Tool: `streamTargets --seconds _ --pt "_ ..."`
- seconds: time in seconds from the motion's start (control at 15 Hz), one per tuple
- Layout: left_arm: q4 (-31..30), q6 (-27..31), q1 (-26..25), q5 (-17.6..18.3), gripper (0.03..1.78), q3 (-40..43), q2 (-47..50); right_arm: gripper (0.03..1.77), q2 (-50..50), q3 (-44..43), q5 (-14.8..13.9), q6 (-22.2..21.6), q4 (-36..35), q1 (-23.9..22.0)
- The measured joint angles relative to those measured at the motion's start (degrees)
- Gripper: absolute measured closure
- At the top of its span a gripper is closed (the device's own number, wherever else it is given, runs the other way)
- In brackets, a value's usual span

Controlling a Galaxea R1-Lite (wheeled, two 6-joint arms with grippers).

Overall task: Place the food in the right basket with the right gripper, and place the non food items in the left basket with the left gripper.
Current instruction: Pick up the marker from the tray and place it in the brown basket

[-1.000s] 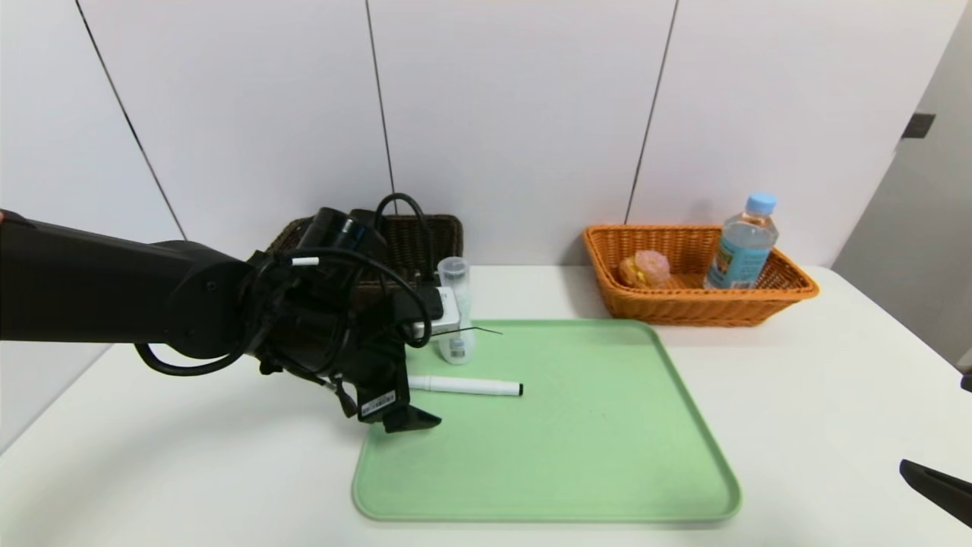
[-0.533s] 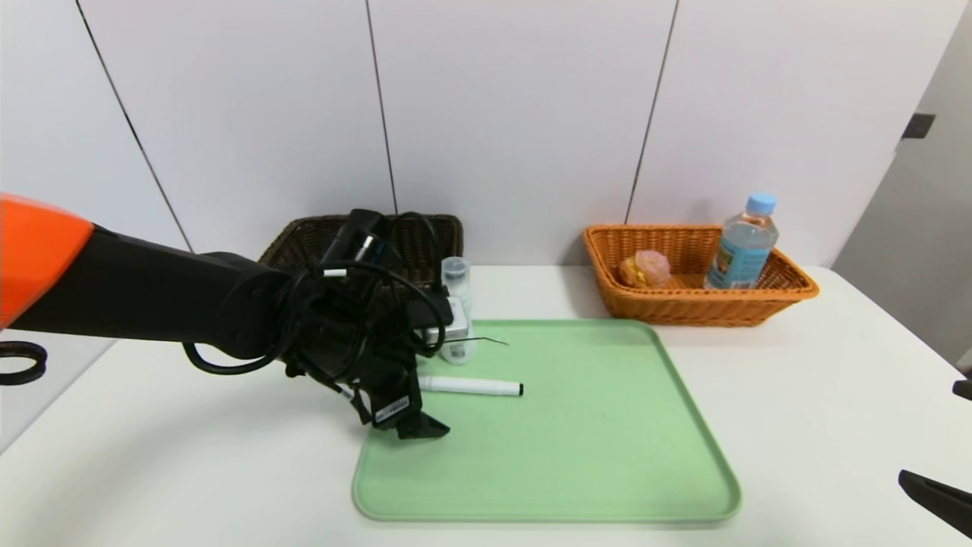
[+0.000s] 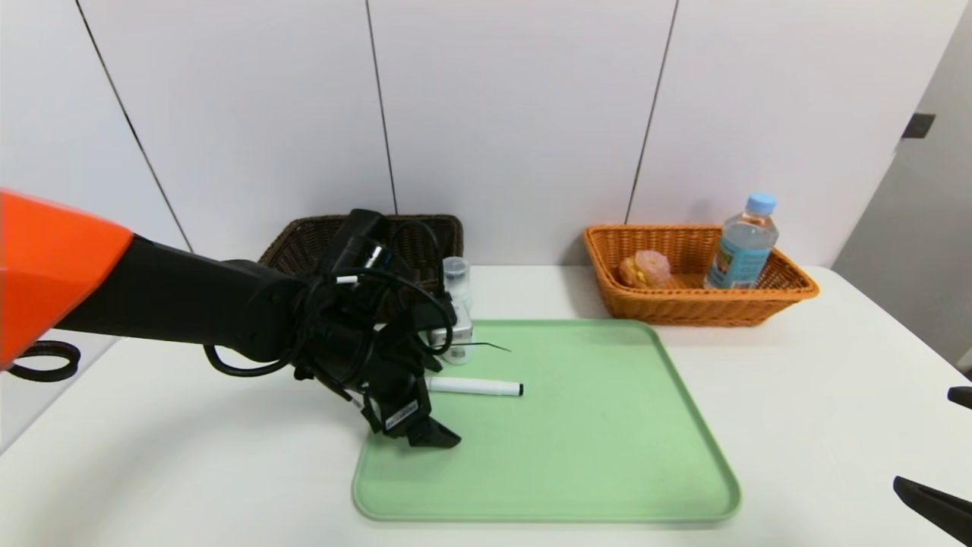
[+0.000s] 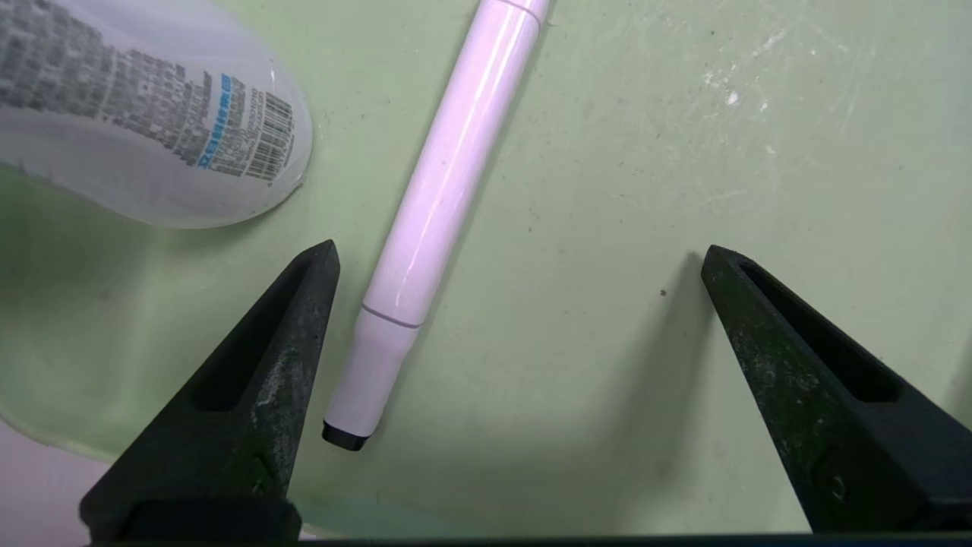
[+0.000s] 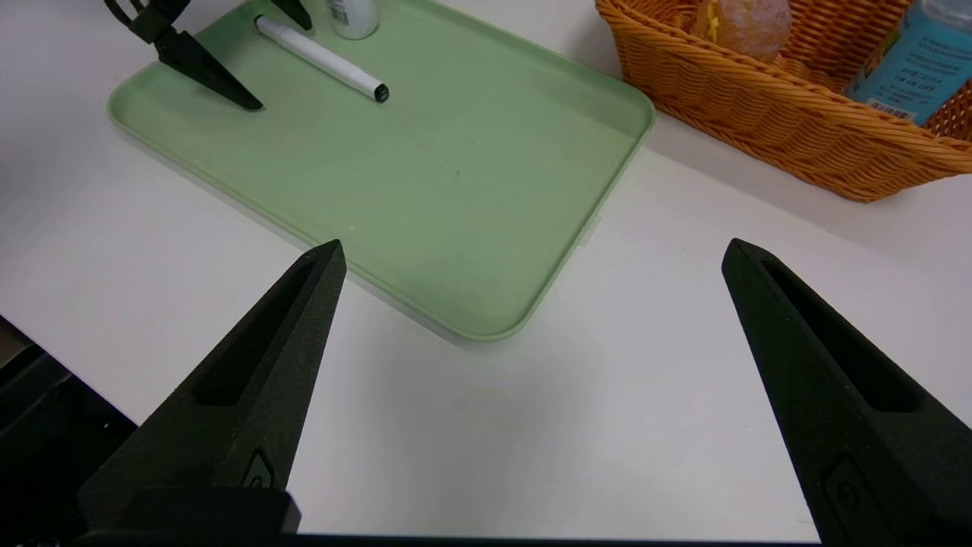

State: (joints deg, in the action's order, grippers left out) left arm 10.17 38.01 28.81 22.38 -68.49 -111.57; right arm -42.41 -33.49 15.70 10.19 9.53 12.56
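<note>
White marker (image 3: 472, 387) with black end caps, lying flat on the green tray (image 3: 607, 456), long axis crosswise; left gripper (image 4: 520, 262) spread wide over its left end, empty; right gripper (image 5: 531, 254) wide, parked.

head: you look forward and down over the whole table | left wrist: you sit very close above the green tray (image 4: 607, 190) | right wrist: farther back, sharing that tray with both
</note>
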Motion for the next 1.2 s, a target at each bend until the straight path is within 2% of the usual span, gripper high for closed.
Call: streamTargets --seconds 0.2,0.4,0.6,0.87,0.93,1.0,1.2 --pt "0.0 -2.57 0.0 0.96 0.12 0.1 -0.56 0.09 0.11 0.0 0.0 0.02 0.11 0.0" --pt "-0.2 -2.66 0.0 2.21 0.15 0.29 -0.95 0.09 0.09 0.0 0.02 0.0 0.09 -0.02" --pt "-0.39 -2.79 0.0 2.41 0.64 0.11 -1.28 0.09 0.02 0.0 0.04 0.02 0.09 -0.02" --pt "-0.3 -2.82 -0.04 2.39 1.05 0.11 -1.3 0.09 -0.22 0.0 0.11 0.02 0.09 -0.02" --pt "-0.3 -2.82 -0.09 2.39 1.43 0.11 -1.35 0.09 -0.3 0.0 0.11 0.0 0.09 -0.02" --pt "-0.39 -2.77 -0.15 2.41 1.64 0.16 -1.37 0.09 -0.37 0.0 0.09 0.02 0.06 -0.02" --pt "-0.5 -2.76 -0.2 2.39 1.64 0.27 -1.24 0.09 -0.61 0.3 0.11 0.0 0.02 -0.02"
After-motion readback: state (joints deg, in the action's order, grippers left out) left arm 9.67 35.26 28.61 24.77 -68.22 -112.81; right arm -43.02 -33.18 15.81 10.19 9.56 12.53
